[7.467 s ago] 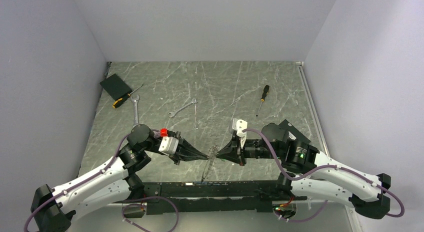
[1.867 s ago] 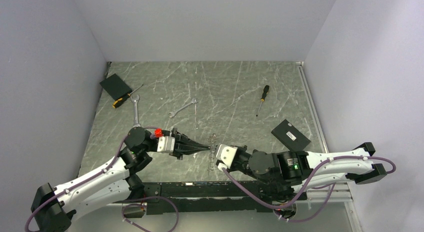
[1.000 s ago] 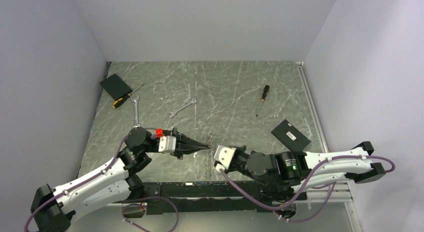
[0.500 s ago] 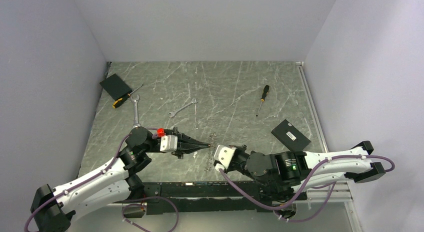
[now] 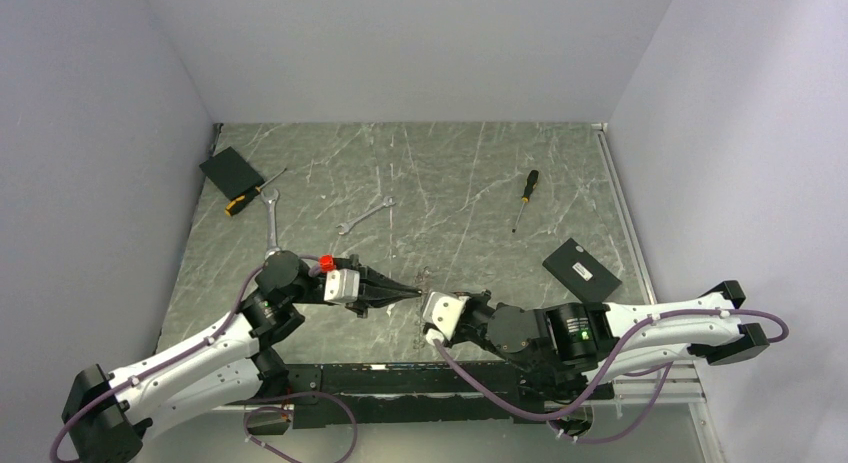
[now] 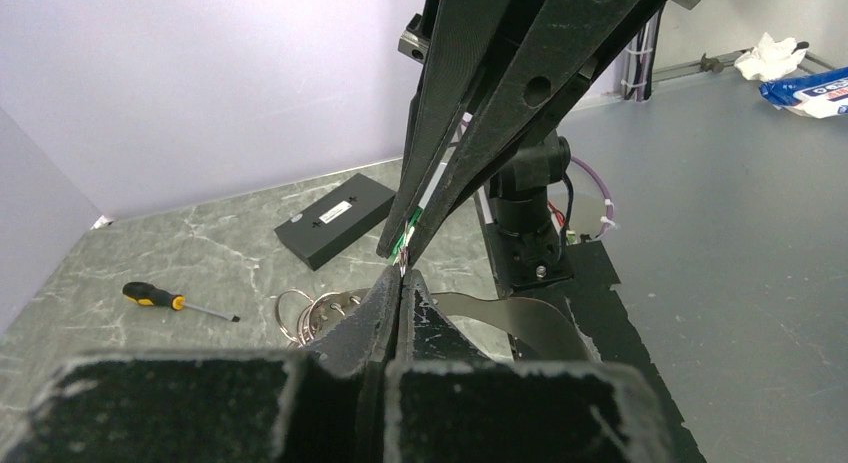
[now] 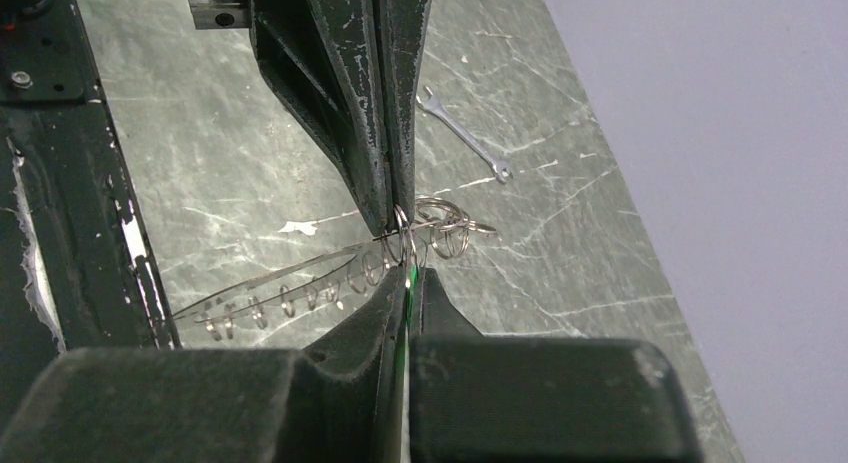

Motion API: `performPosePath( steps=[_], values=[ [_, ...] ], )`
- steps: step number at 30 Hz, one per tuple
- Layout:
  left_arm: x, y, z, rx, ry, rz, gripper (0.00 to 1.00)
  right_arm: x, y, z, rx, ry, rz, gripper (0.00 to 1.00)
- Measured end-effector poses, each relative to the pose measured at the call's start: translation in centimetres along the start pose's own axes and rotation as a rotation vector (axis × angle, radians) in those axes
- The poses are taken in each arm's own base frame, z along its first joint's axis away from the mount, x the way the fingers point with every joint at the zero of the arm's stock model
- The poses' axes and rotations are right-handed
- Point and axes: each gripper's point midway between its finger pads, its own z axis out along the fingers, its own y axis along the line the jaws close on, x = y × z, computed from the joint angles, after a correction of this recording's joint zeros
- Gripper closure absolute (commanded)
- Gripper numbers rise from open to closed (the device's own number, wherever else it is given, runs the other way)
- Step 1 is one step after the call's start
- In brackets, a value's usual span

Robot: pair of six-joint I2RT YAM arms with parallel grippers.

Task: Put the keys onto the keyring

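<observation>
1. Where the two arms meet near the table's front edge, the keyring (image 7: 400, 245) is found, its linked metal rings trailing toward 8 o'clock in the right wrist view.
2. One end ring appears to be pinched at the tips of the left gripper (image 5: 412, 292), whose fingers are pressed together.
3. A green key (image 7: 407, 283) is seen as a thin sliver clamped between the closed fingers of the right gripper (image 5: 427, 299), which is set tip to tip with the left.
4. From that meeting point, a small wrench (image 5: 365, 216) is seen at 11 o'clock, a screwdriver (image 5: 523, 198) between 1 and 2 o'clock, and a black box (image 5: 582, 270) near 3 o'clock.
</observation>
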Motion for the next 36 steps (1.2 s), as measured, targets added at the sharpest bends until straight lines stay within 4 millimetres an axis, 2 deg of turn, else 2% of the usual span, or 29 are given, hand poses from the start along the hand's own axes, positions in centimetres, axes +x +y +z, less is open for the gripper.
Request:
performPosePath(
  steps=[6, 19, 36],
  values=[
    [0.4, -0.4, 0.1, 0.03, 0.009, -0.014, 1.0, 0.3, 0.2, -0.1, -0.014, 0.015, -0.025, 1.0],
    [0.0, -1.2, 0.2, 0.108, 0.067, -0.02, 1.0, -0.3, 0.6, -0.5, -0.09, 0.036, -0.111, 1.0],
    [0.8, -2.7, 0.2, 0.265, 0.18, -0.066, 1.0, 0.0, 1.7, -0.8, -0.201, 0.104, -0.315, 1.0]
  ],
)
